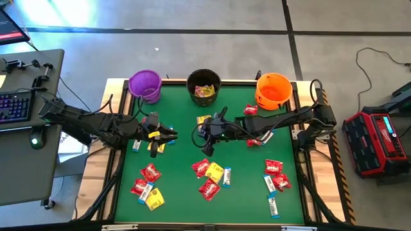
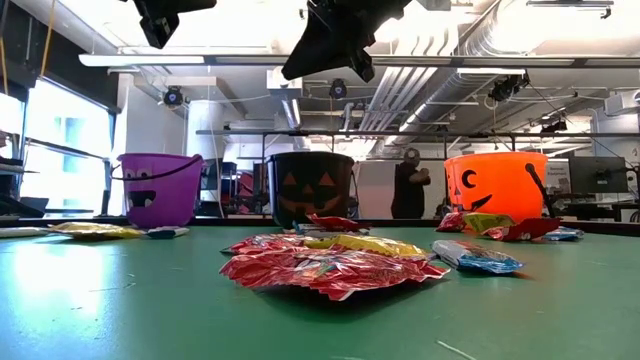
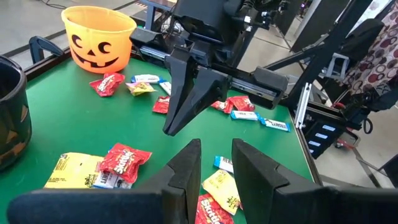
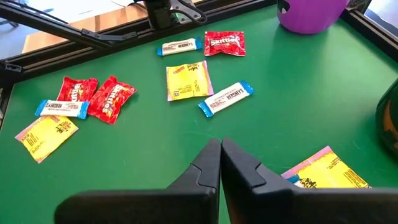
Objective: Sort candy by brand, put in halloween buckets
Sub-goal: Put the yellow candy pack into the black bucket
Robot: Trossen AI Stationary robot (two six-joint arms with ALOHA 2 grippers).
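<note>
Three buckets stand along the table's far edge: purple [image 1: 144, 85], black [image 1: 204, 86] with yellow candy inside, and orange [image 1: 273, 90]. Red, yellow and white-and-blue candy lies flat on the green mat in loose groups at the near left [image 1: 148, 187], near middle [image 1: 210, 173] and near right [image 1: 275, 176]. My left gripper [image 3: 216, 163] hangs above the mat left of centre, open, with nothing between its fingers. My right gripper [image 4: 221, 155] hangs above the mat's centre, shut and holding nothing, its tip pointing at the left gripper [image 1: 168, 135].
More packets lie under and behind the left arm [image 4: 186, 81] and in front of the orange bucket [image 3: 134, 87]. A yellow packet [image 4: 323, 169] lies just beyond the right fingertips. A desk with a keyboard [image 1: 14, 106] stands to the table's left, a red case [image 1: 376, 141] to its right.
</note>
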